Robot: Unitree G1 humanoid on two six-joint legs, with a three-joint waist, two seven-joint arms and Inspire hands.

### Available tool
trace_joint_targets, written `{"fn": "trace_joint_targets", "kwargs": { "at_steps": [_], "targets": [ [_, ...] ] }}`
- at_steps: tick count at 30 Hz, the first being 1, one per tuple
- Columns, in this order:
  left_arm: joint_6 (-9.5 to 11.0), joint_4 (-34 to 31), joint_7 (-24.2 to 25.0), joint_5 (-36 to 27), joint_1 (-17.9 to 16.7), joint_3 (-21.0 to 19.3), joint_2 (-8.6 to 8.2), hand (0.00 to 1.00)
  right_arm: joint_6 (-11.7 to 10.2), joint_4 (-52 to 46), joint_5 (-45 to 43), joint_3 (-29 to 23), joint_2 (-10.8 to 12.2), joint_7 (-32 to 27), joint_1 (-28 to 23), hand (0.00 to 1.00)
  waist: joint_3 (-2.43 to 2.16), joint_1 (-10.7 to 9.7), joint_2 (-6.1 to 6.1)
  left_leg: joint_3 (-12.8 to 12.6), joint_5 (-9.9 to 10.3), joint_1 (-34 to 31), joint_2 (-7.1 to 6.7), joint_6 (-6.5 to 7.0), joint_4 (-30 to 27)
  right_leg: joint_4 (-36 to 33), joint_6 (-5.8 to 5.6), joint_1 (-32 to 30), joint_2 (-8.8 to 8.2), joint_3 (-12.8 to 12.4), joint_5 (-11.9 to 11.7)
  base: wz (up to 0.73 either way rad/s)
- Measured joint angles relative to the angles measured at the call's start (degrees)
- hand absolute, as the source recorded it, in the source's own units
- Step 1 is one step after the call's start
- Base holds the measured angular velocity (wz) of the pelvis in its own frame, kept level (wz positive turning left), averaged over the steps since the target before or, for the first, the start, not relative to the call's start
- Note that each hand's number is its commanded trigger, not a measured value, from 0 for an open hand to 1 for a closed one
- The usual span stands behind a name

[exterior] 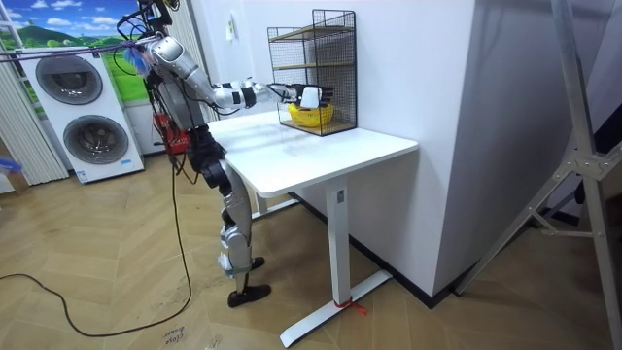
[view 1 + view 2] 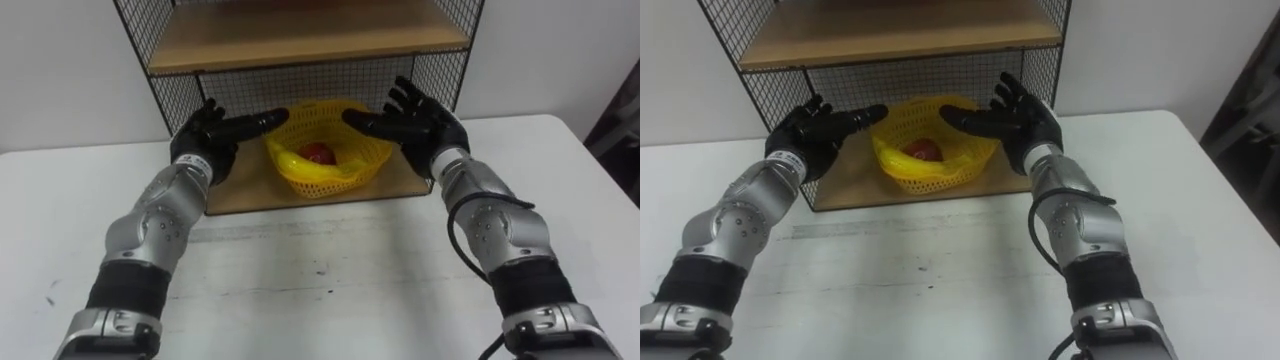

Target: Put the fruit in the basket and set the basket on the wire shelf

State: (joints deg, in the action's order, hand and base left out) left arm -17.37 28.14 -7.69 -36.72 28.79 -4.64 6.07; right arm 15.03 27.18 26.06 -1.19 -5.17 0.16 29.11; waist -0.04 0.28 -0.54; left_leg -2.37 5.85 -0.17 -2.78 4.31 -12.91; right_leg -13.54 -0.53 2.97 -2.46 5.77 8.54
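A yellow mesh basket [image 2: 325, 152] sits on the lowest wooden board of the black wire shelf [image 2: 300, 30], with a red fruit [image 2: 318, 153] and a yellow banana [image 2: 290, 160] inside. My left hand [image 2: 215, 132] is held just left of the basket, fingers straight and pointing at its rim. My right hand [image 2: 420, 122] hovers at the basket's right rim, fingers spread and straight. Neither hand grips the basket. In the room view I stand at the white table's [image 1: 321, 146] long side, both arms stretched toward the shelf [image 1: 313, 68].
The wire shelf stands at the back of the white table [image 2: 330, 270] against a white wall, with a wooden board [image 2: 310, 35] above the basket. Washing machines [image 1: 83, 122] stand behind me.
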Motion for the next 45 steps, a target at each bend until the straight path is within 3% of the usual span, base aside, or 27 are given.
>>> {"fn": "trace_joint_targets", "kwargs": {
  "at_steps": [6, 10, 14, 18, 24, 31, 36, 38, 42, 45],
  "targets": [
    [0.21, -5.5, 0.98, 1.49, -1.97, 0.28, -0.04, 0.0, -0.52, -8.78, -1.88, 0.02, -0.64, -0.14, -3.81, 0.0, 0.07, 0.07, 0.73, 0.1, -0.17, 0.51, 0.12, -0.02, 0.24, 0.99, 0.11, 1.23, 0.03, 0.52, -0.51, 0.01],
    [0.25, -14.78, 1.09, 1.52, -9.12, 0.49, -0.05, 0.0, -0.51, -13.05, -1.77, 0.46, -0.99, -0.33, -8.87, 0.0, -0.12, 0.02, 1.07, 0.01, 0.07, 0.8, 0.13, -0.33, 0.32, 0.9, -0.46, 1.01, -0.26, 0.48, 0.01, -0.04],
    [0.32, -18.7, 1.17, 2.89, -14.06, 1.37, -0.24, 0.0, -0.51, -15.4, -1.64, 0.5, -2.24, -0.01, -12.03, 0.0, -0.1, 0.06, 1.35, -0.21, -0.02, 0.84, 0.14, -0.41, 0.71, 0.97, -0.32, 0.79, 0.17, -0.37, -0.3, -0.05],
    [0.32, -19.88, 1.87, 3.84, -16.68, 1.61, -0.42, 0.0, -0.51, -15.75, -1.57, 0.53, -2.23, 0.0, -12.63, 0.0, -0.18, 0.03, 1.57, -0.22, -0.02, 0.89, 0.18, -0.41, 0.73, 1.24, -0.37, 0.89, 0.38, -0.79, -0.4, 0.0],
    [0.38, -24.67, 1.82, 3.91, -19.22, 1.6, -0.43, 0.0, -0.71, -21.47, 0.43, 0.59, -2.09, 0.22, -18.63, 0.0, -0.41, 0.6, 2.21, -0.2, -0.27, 0.88, 0.35, -0.47, 1.18, 2.92, -0.31, 1.45, 0.56, -0.55, -1.26, 0.0],
    [2.84, -29.09, 1.72, 5.27, -22.38, 3.83, -0.42, 0.0, -0.85, -22.7, 0.85, 1.76, -2.13, 0.54, -22.18, 0.0, -0.26, -0.03, 1.89, -0.19, -0.22, 1.32, 0.33, -0.45, 1.18, 3.04, -0.39, 1.87, 0.47, -0.38, -1.0, 0.0],
    [4.9, -30.47, 1.77, 4.82, -25.25, 4.51, -0.38, 0.0, -2.91, -26.1, 0.96, 2.21, -2.2, 0.63, -26.12, 0.0, 0.09, -0.15, 1.31, -0.19, -0.23, 1.32, 0.33, -0.45, 1.19, 2.97, -0.58, 1.86, 0.52, -0.54, -1.04, 0.0],
    [6.52, -31.7, 1.96, 4.88, -27.76, 4.86, -0.35, 0.0, -3.57, -27.07, 1.14, 2.2, -2.19, 0.55, -27.85, 0.0, 0.1, -0.12, 1.36, -0.2, -0.22, 1.29, 0.34, -0.45, 1.21, 2.82, -0.38, 1.73, 0.49, -0.52, -0.81, 0.0],
    [6.73, -34.89, 2.53, 7.98, -31.08, 5.14, -0.28, 0.0, -5.0, -28.45, 0.68, 2.18, -2.21, 0.73, -30.3, 0.0, -0.21, -0.11, 1.75, -0.19, -0.22, 0.7, 0.35, -0.46, 1.23, 2.77, -0.37, 1.11, 0.46, -0.46, -0.77, 0.0],
    [8.8, -37.25, 3.87, 9.75, -34.37, 4.85, 0.45, 0.0, -6.9, -28.68, 0.86, 2.12, -2.22, 1.92, -33.45, 0.0, -0.08, -0.03, 2.05, -0.23, -0.26, 0.68, 0.34, -0.5, 1.37, 2.9, -0.67, 1.07, 0.62, -0.83, -0.99, 0.0]
  ]
}}
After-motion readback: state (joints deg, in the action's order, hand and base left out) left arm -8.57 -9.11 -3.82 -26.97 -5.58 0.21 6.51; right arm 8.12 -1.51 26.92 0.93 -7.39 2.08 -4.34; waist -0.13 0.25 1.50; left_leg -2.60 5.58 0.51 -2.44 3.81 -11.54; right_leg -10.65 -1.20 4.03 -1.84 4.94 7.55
